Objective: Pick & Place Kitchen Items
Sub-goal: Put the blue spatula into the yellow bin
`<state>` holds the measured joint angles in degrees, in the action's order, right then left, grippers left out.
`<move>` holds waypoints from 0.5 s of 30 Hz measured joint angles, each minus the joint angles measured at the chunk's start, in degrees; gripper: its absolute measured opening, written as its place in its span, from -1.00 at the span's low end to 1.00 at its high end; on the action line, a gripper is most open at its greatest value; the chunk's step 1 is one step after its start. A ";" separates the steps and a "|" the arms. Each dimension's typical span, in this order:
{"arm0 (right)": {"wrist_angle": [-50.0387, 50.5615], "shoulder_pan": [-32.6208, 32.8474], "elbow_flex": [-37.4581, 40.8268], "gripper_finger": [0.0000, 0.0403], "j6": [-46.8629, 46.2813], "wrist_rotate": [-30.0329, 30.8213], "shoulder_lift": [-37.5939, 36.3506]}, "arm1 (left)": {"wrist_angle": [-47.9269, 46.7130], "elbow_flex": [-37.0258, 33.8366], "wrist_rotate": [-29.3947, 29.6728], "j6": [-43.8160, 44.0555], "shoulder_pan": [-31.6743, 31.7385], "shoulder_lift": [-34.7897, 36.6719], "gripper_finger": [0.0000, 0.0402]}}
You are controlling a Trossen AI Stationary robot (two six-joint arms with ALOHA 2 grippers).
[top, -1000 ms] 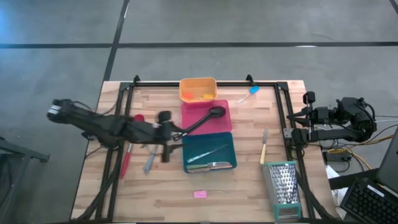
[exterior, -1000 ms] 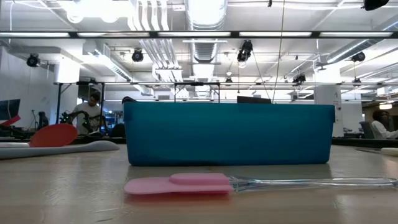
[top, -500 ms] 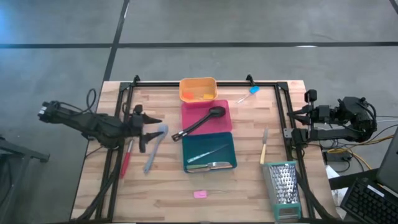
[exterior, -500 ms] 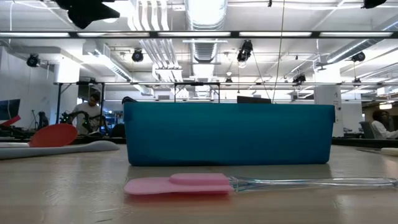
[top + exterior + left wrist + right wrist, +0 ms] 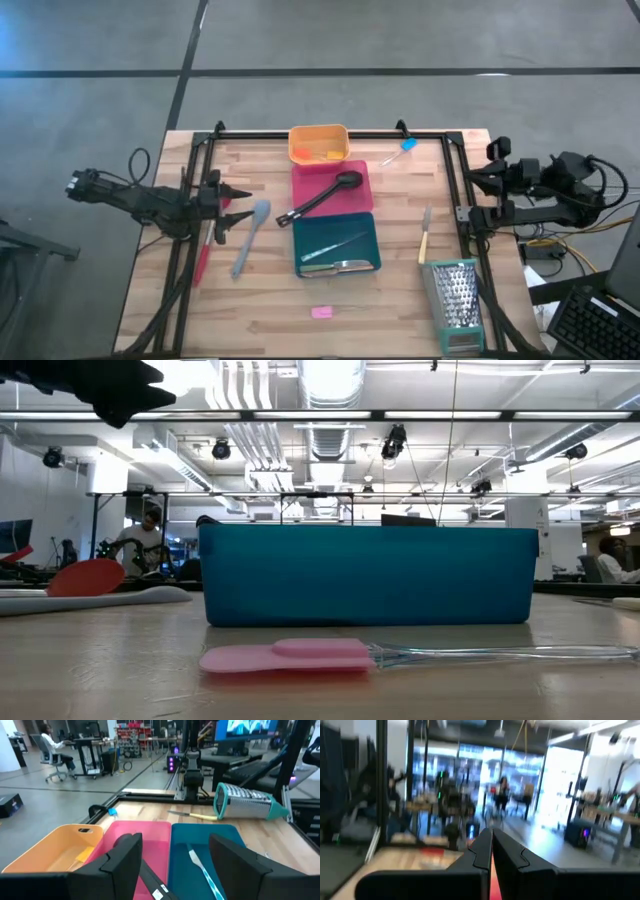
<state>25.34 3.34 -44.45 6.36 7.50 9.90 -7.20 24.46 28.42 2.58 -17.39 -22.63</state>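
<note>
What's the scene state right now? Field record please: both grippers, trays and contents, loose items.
left gripper: open, empty, at the table's left edge near the grey spoon
right gripper: shut, empty, moving, raised above the right edge
orange tray: small orange pieces inside
pink tray: black spoon lying across it
teal tray: metal tongs and a thin utensil inside
red spatula: on the table, left of the grey spoon
yellow-handled knife: on the table, right side
box grater: lying near the right front corner

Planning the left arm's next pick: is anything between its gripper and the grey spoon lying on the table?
Nothing visible. The open left gripper sits at the table's left edge, the grey spoon just beside it; only the red spatula lies nearby, off to the side.
</note>
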 joint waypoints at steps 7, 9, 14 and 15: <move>-12.42 0.01 3.13 -0.96 11.31 -0.01 12.09 | 0.63 -1.37 0.02 0.38 0.00 1.01 0.16; -11.99 -0.01 3.02 -0.96 13.36 0.04 16.57 | 0.49 -1.37 0.01 0.40 0.00 0.99 0.16; -11.46 0.01 2.28 -0.96 15.82 4.95 26.65 | 0.28 -1.37 0.00 0.40 0.00 0.94 0.16; -11.26 0.01 1.81 -0.96 16.84 7.35 28.42 | 0.34 -1.37 0.00 0.41 0.00 0.94 0.16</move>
<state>14.08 3.36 -42.64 23.20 14.85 38.31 -6.86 23.09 28.42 2.99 -17.39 -21.69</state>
